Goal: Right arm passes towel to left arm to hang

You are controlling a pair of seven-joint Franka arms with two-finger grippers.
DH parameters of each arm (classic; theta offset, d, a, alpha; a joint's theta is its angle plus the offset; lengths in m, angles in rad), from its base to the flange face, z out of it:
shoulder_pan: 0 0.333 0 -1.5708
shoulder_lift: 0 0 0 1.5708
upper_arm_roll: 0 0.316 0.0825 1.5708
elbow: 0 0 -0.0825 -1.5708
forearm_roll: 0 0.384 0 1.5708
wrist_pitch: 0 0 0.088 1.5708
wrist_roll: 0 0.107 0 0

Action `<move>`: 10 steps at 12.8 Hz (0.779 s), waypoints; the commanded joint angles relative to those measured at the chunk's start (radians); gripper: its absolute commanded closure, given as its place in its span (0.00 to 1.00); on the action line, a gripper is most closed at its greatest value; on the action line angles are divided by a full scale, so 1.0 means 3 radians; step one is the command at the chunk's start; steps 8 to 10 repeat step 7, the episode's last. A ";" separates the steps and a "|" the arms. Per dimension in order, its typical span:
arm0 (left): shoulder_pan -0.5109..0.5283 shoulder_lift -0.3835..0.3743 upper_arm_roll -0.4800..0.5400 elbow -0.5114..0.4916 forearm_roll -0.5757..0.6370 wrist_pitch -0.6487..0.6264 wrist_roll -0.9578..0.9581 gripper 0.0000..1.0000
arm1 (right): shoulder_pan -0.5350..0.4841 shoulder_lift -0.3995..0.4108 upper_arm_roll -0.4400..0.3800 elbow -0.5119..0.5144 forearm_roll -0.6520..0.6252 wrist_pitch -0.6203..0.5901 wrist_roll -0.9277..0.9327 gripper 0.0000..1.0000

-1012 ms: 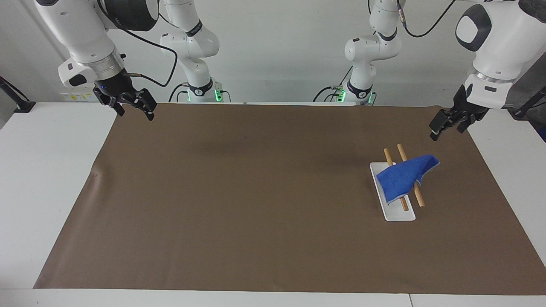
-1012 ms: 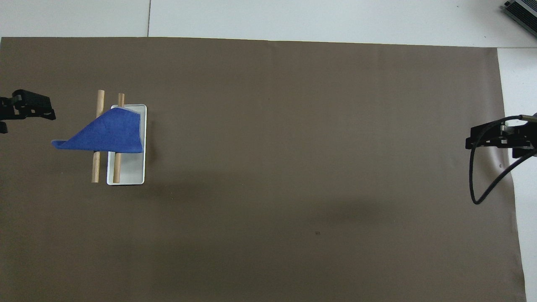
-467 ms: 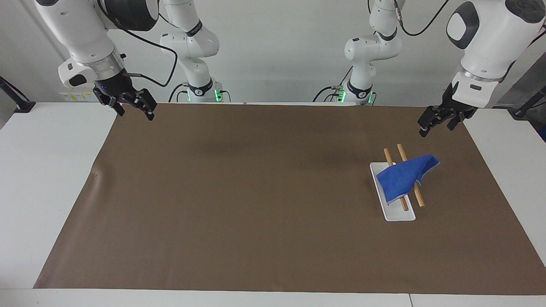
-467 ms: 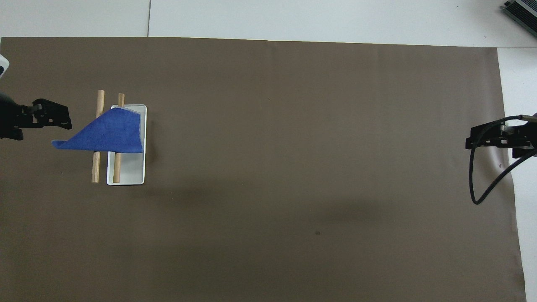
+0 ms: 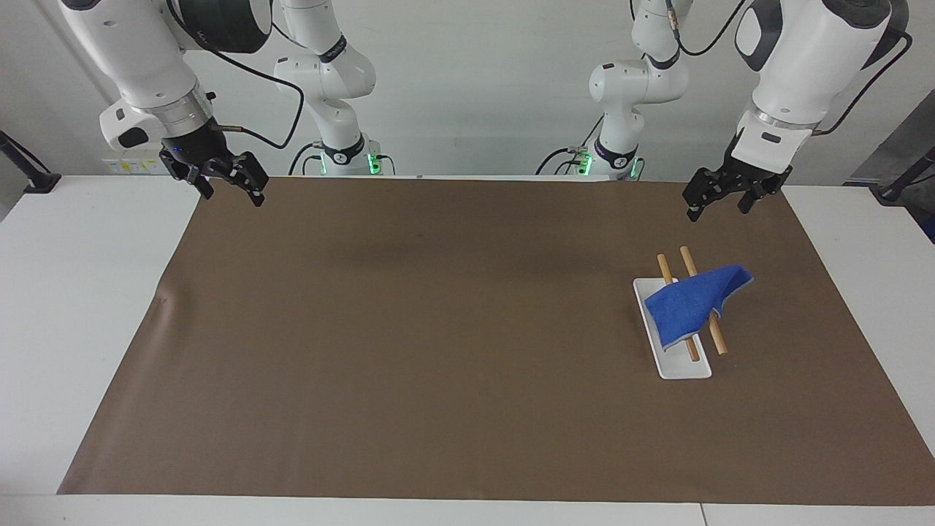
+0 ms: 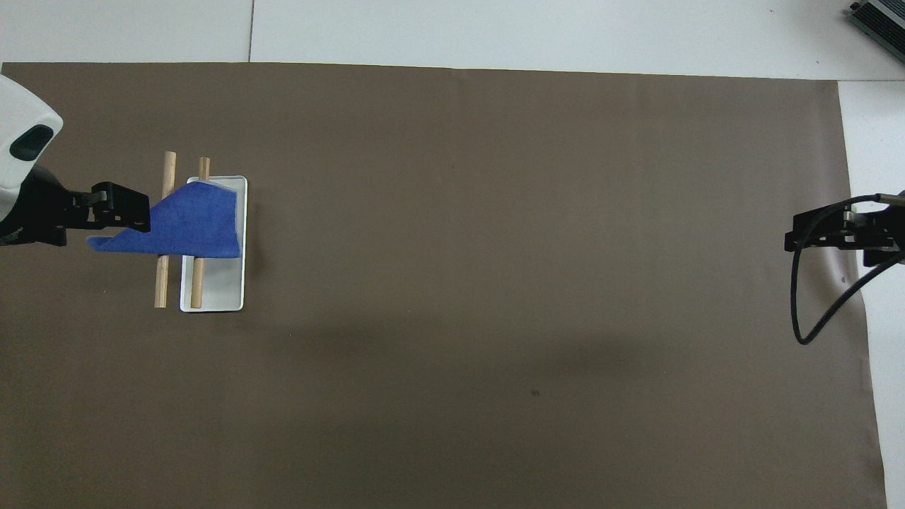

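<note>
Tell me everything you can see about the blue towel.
The towel is a small bright blue fuzzy cloth with a thin pale edge. It hangs draped across two wooden rods, one of them over a white tray, toward the left arm's end of the table. One corner sticks out past the rods, unsupported. No hand touches it.

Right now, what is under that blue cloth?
The towel drapes over two wooden rods, one above a white tray, the other beside it. The rods' ends and the tray's two ends show; their middles, and whatever holds the rods up, are covered.
</note>
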 commanded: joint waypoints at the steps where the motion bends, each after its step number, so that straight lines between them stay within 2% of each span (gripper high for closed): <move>1: -0.0008 -0.0095 0.0044 -0.0106 0.0032 -0.0014 0.0008 0.00 | -0.0010 -0.0064 -0.0007 -0.0075 0.0008 0.0023 -0.0036 0.00; 10: -0.0003 -0.0105 0.0049 -0.0106 0.0022 0.0037 0.0023 0.00 | -0.0010 -0.0064 -0.0007 -0.0075 0.0008 0.0023 -0.0036 0.00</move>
